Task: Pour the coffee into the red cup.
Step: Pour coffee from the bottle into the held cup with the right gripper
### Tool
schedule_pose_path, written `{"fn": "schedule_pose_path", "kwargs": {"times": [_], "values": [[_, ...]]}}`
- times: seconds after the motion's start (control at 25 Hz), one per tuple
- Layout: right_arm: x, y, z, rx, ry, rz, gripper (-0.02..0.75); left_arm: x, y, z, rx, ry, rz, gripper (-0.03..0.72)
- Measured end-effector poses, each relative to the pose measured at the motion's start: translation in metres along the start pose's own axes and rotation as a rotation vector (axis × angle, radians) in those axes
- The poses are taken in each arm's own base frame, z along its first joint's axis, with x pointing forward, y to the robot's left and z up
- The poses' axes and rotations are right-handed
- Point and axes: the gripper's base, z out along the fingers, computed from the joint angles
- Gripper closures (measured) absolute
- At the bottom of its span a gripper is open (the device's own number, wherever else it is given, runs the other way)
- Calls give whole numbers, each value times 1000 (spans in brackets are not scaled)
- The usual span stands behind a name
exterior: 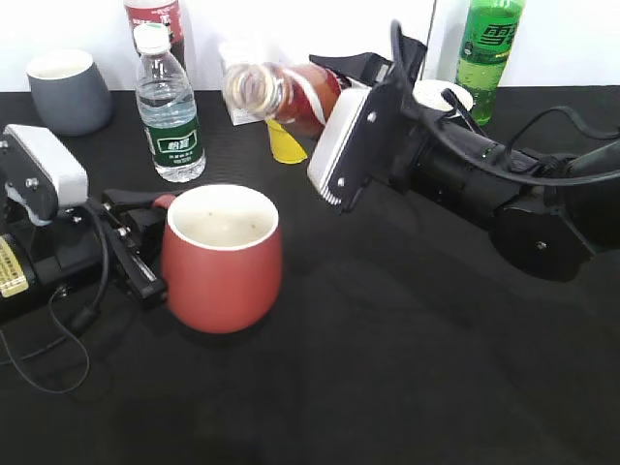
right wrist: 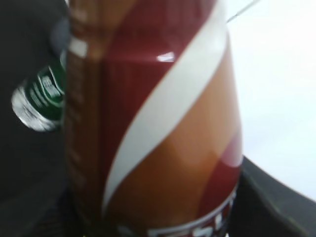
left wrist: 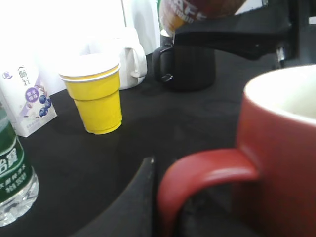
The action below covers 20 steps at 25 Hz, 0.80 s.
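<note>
Nearest the exterior camera, held in the air over the front-left of the black counter [exterior: 387, 387], is the red cup [exterior: 222, 260], upright, white inside, its handle pointing left into the left gripper [exterior: 136, 247]. That arm lies along the left edge, its black fingers [exterior: 131, 262] lying right at the handle; the left wrist view shows the red loop [left wrist: 207, 177] just beside one dark finger [left wrist: 140, 202], and the jaws pinch it. Behind the cup, toward the back edge, a clear water bottle [exterior: 170, 107] with a green label stands upright, with a grey mug [exterior: 68, 90] near the back-left corner and a red-labelled bottle [exterior: 157, 17] behind it. A yellow cup [left wrist: 94, 96] stands farther back, mostly hidden in the exterior view by the coffee, and a white jug [left wrist: 129, 59], a black mug [left wrist: 185, 66] and a small carton [left wrist: 27, 98] sit near the back. A tall green soda bottle [exterior: 489, 48] stands at the back-right. The right arm reaches in from the right edge, wrist rolled, and the right gripper [exterior: 334, 92] is closed around the coffee [exterior: 286, 95], which is held in the air tipped nearly level, mouth pointing left, above and behind the cup. Its striped label [right wrist: 163, 123] fills the right wrist view.
</note>
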Motion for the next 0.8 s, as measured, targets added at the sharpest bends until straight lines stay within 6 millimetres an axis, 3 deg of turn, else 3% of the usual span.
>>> {"fn": "schedule_pose_path", "kwargs": {"times": [0.56, 0.8], "values": [[0, 0, 0, 1, 0, -406, 202, 0, 5, 0, -58, -3, -25, 640], [0, 0, 0, 1, 0, -449, 202, 0, 5, 0, -58, -3, -25, 640]]}}
